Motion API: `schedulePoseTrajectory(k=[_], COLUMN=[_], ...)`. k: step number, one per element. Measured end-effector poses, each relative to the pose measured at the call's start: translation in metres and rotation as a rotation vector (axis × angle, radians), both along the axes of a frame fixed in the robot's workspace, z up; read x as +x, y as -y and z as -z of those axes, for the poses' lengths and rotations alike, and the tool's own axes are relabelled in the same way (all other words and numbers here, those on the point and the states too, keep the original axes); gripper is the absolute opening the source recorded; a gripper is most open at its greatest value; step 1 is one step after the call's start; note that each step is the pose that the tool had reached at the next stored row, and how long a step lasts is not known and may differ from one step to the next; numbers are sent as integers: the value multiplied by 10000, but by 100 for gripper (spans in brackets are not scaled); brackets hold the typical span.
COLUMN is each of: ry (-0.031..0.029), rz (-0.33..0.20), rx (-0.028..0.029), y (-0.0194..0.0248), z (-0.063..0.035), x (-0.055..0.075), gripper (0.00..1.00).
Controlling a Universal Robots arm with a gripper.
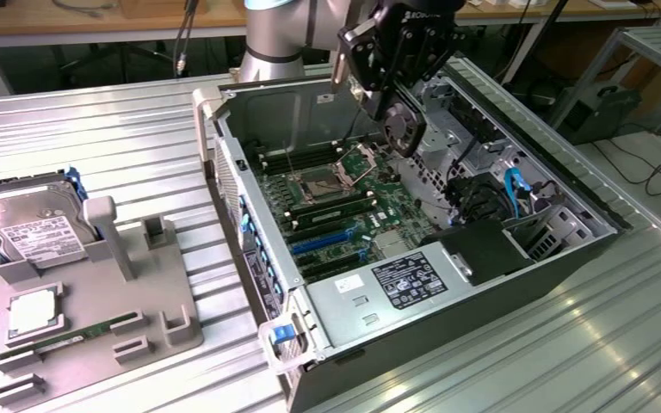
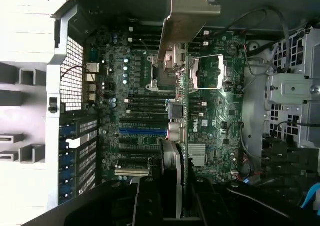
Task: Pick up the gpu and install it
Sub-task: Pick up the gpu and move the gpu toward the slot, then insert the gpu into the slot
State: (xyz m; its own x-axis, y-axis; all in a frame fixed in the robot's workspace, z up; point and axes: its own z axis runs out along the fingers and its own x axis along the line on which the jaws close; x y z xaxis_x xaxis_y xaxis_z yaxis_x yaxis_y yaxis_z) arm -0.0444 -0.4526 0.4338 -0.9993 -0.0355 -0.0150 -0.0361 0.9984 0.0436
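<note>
**Grip on the gpu point(image 1: 403, 129) above the open computer case point(image 1: 457, 335)**

Nearest in the exterior view, at its left, a grey parts tray point(image 1: 135, 335) sits on the ribbed metal table point(image 1: 101, 138). A green memory stick point(image 1: 72, 338) lies in the tray's front slot. A hard drive point(image 1: 27, 228) with a white label stands tilted at the back of the tray.

Beside the tray, the computer case lies on its side with its inside exposed. A silver power supply point(image 1: 388, 284) with a dark label fills the near end of the case. Behind it lies the motherboard point(image 1: 330, 206), with blue slots point(image 1: 324, 241) and one processor socket point(image 1: 319, 185) farther in.

Over the far part of the board hangs the gripper point(image 1: 394, 77). Its jaws are drawn partway in and clamp the gpu between them. The card hangs below the fingers in the air, its round fan facing the camera and its pale bracket point(image 1: 354, 60) up beside the gripper. It is seated in no slot.

In the wrist view the gripper point(image 2: 175, 206) holds the gpu point(image 2: 172, 161) edge-on, with a black finger point(image 2: 145, 201) on one side. The card runs crosswise to the blue slot point(image 2: 142, 131) on the motherboard point(image 2: 220, 116) below. The bracket point(image 2: 187, 13) flares out at its far end.

Behind it all, the robot arm point(image 1: 279, 34) rises from the table.
</note>
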Motion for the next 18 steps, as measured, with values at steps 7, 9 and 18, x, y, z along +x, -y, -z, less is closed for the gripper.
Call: schedulePoseTrajectory(k=[7,9,18], ry=[0,0,0], rz=[-1,0,0], rx=[-1,0,0], y=[-1,-1,-1], z=[1,1,1], x=[160,160,160], gripper=[28,28,28])
